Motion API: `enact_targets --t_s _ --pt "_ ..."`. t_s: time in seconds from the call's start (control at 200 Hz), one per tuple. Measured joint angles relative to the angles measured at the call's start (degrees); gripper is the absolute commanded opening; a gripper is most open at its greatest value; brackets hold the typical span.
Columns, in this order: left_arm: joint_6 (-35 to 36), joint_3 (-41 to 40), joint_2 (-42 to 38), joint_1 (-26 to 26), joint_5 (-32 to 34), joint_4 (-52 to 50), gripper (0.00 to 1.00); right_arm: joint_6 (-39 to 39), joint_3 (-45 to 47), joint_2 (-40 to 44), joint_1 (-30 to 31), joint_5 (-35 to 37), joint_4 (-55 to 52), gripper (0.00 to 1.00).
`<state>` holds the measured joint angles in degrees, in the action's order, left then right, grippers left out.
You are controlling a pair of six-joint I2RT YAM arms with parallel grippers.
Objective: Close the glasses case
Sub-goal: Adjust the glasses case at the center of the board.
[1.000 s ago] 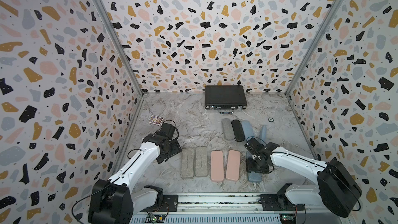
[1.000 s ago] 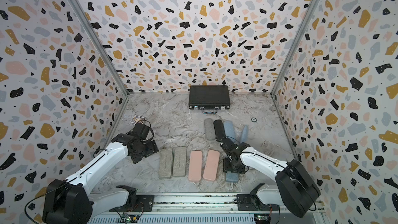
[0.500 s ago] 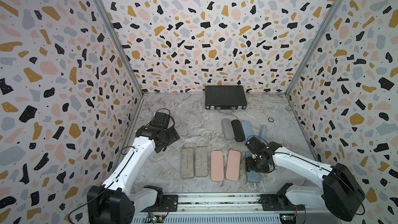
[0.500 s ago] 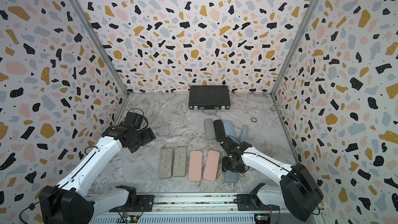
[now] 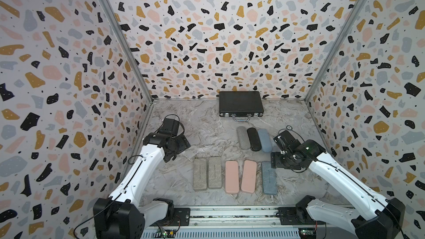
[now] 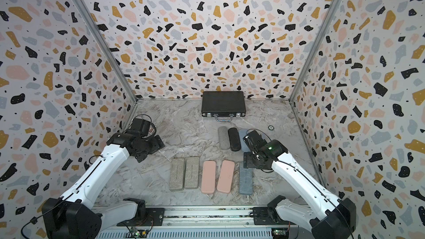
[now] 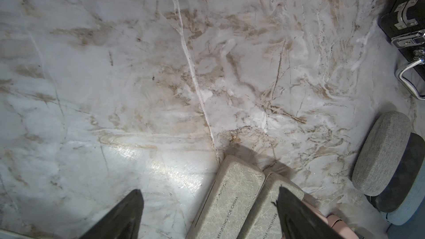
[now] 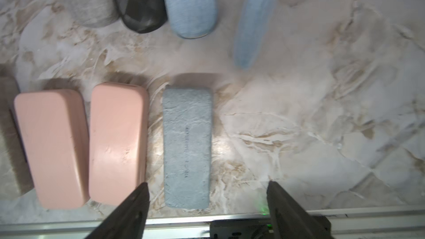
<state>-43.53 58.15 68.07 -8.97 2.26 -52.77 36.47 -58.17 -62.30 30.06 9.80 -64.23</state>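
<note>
Blue-grey case (image 8: 186, 148) lies shut near table (image 8: 299, 111) front edge, pink cases (image 8: 117, 141) beside it; left gripper (image 7: 209, 189), right gripper (image 8: 207, 183) fingers wide, empty.

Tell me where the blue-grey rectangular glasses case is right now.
In both top views the blue-grey rectangular glasses case lies flat at the right end of the front row, beside a pink case.

Right gripper (image 8: 207, 183) lifted off blue-grey case (image 5: 269, 178), jaws wider; left gripper (image 7: 208, 190) retreated rearward.
</note>
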Motion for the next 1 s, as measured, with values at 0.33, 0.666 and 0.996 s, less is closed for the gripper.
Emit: enact_targets --t_s 0.33,0.666,0.996 --pt "1.42 -6.19 1.25 0.9 -0.83 1.33 0.52 -5.64 -0.44 0.24 -10.64 2.69 -3.89 0.09" --pt "2.23 -11.96 5.35 0.94 -5.09 5.25 0.02 -1.27 5.86 -2.47 -11.04 -1.49 -0.55 0.0" --pt "2.4 -15.5 6.51 0.94 -6.99 7.56 0.0 3.21 15.19 -3.45 -11.06 -5.05 7.32 0.0"
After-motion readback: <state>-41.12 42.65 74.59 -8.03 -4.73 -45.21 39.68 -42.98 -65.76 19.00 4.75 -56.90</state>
